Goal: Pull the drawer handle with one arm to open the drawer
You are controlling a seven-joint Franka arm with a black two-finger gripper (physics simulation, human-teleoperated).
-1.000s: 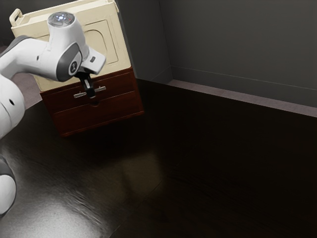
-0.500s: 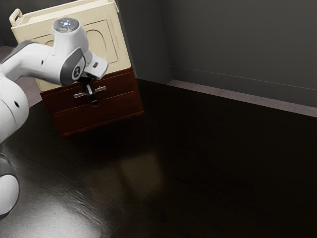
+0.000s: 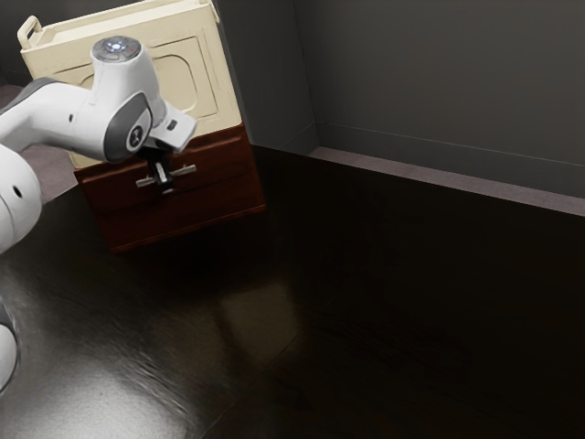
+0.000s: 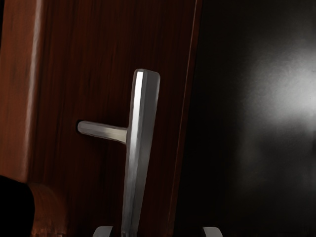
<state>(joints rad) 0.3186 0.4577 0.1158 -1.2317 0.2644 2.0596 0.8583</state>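
My open pincer (image 4: 157, 231) is at the drawer handle (image 4: 140, 138)

My two fingers (image 4: 103, 231) stand well apart, with nothing gripped. The handle's bar runs between them, nearer one finger than the other. To do this step well, I should centre on the bar, make sure both fingers reach past its face, and close squarely across it before I pull. Closing off-centre could shove the bar sideways or let it slip. The post (image 4: 103, 131) joins the bar to the wood, so I should keep clear of it. Then I should draw straight out, away from the drawer front (image 4: 84, 59), slowly and without twisting, or the drawer may bind.

That front is reddish wood, with a dark cut-out (image 4: 15, 207) at its edge. I cannot tell how far out the drawer sits, nor what it contains. A cream case (image 3: 215, 69) with a side grip (image 3: 30, 33) sits above the drawer; its contents I cannot tell either. Beyond stands a grey wall (image 3: 439, 82).
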